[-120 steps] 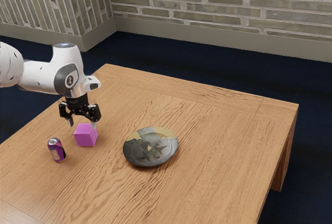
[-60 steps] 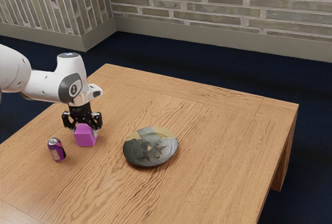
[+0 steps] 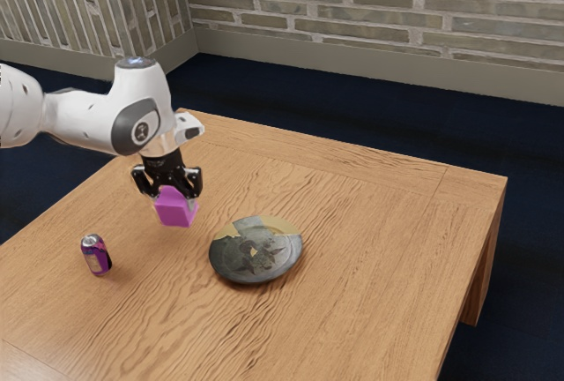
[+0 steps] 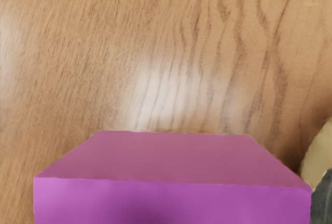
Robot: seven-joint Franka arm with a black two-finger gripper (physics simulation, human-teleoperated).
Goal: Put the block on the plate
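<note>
My black gripper (image 3: 175, 199) is shut on the magenta block (image 3: 176, 212), one finger at each side, and holds it raised above the table. The round plate (image 3: 256, 250), dark grey with a tan patch, lies on the table toward the exterior view's right of the block. In the wrist view the block (image 4: 174, 159) looms large just under the hand, and the edge of the plate (image 4: 322, 156) shows beside it.
A purple can with a silver top (image 3: 96, 255) stands upright on the wooden table (image 3: 370, 266), nearer the exterior view's left than the plate. The table's far edge runs behind the arm.
Over the last half second my gripper has lifted the block off the table and carried it toward the exterior view's right. Before that, it came down around the block. Plate and can have stayed put.
</note>
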